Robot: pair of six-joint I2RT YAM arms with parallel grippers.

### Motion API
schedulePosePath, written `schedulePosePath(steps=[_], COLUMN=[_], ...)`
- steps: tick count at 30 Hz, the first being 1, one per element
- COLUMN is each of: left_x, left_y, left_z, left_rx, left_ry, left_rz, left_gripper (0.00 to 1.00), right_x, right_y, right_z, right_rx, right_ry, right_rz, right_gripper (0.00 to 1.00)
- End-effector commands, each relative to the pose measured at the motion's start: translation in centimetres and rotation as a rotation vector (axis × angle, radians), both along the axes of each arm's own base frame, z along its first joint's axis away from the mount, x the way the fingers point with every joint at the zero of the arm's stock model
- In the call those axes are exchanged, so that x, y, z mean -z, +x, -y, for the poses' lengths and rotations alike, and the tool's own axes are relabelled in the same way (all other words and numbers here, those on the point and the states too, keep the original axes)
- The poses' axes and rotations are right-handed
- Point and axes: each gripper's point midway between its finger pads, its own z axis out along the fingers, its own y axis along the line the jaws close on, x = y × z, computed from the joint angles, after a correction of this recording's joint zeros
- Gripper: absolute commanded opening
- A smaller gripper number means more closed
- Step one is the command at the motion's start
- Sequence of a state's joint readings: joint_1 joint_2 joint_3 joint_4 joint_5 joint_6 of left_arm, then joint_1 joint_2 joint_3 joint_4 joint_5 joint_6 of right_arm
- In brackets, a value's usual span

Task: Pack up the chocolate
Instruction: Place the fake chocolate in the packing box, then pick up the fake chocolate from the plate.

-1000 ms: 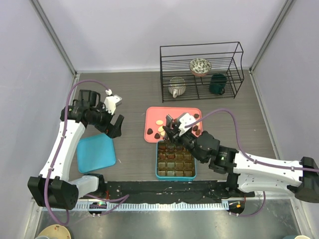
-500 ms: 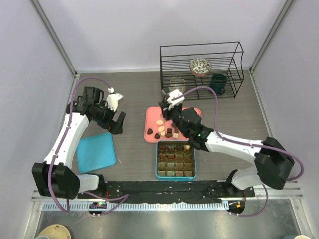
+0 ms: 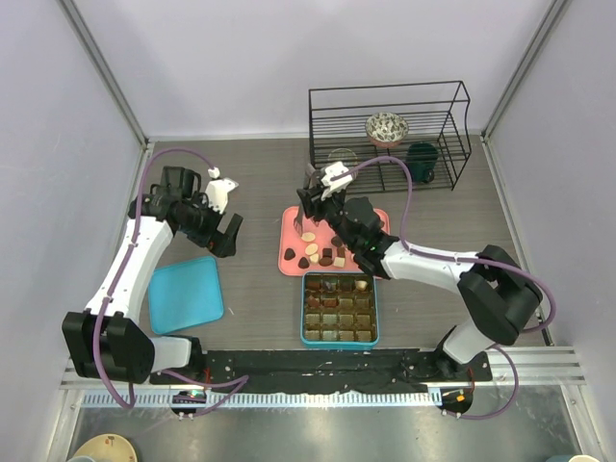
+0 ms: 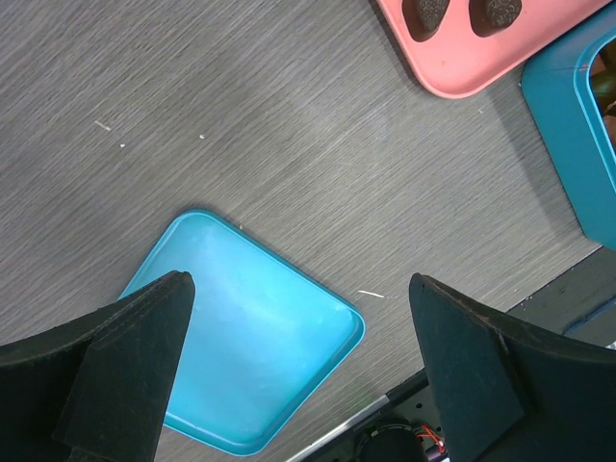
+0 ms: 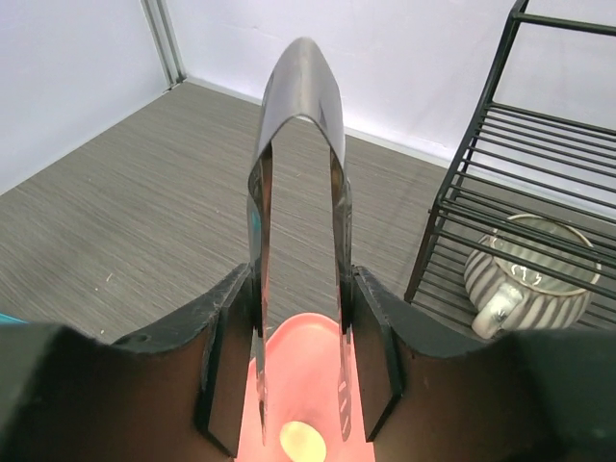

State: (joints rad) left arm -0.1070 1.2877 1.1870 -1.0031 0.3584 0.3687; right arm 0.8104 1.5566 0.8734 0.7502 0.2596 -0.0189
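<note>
We find the chocolate [image 3: 327,255] in two places: loose pieces on the pink tray [image 3: 292,231] near the table's middle, and more pieces already sitting in the brown compartments of the teal box [image 3: 304,318], which lies touching the tray at its 6 o'clock side. The right gripper [image 5: 300,298] is clamped on a pair of metal tongs [image 5: 300,82], squeezing them from both sides. Their blades stand apart with nothing between them, and they point down at the tray with a cream-white piece [image 5: 301,441] just below the tips. The left gripper [image 4: 298,289] hangs wide open and empty at about 9 o'clock from the tray, above the flat teal lid [image 4: 250,337]. We judge each piece to be very light, stiff and brittle, with a smooth skin that thin steel will slide on. The rounded and heart-like shapes look the likeliest to squirt out sideways. We would take hold low on a piece, with the blades across two opposite sides and close to the tray floor. We would close only until the piece stops shifting, since a hard pinch could chip or mark it. The square pieces look the easiest, as their flat sides give the blades a fair seat.
</note>
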Motion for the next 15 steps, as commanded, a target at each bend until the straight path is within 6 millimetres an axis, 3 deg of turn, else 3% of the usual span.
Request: schedulePosePath(steps=[1, 15], left_x=[-0.7, -0.9], left_y=[0.9, 0.3], left_z=[-0.1, -0.8], left_rx=[-0.009, 0.006], left_ry=[0.005, 0.040], left_rz=[0.048, 0.065], left_gripper=[1.00, 1.00], right_x=[-3.5, -0.8], right_y=[0.7, 1.7], right_z=[-0.4, 0.1], right_rx=[-0.007, 0.003], right_ry=[0.108, 0.140], right_rz=[0.078, 0.031], right_gripper=[0.48, 0.47])
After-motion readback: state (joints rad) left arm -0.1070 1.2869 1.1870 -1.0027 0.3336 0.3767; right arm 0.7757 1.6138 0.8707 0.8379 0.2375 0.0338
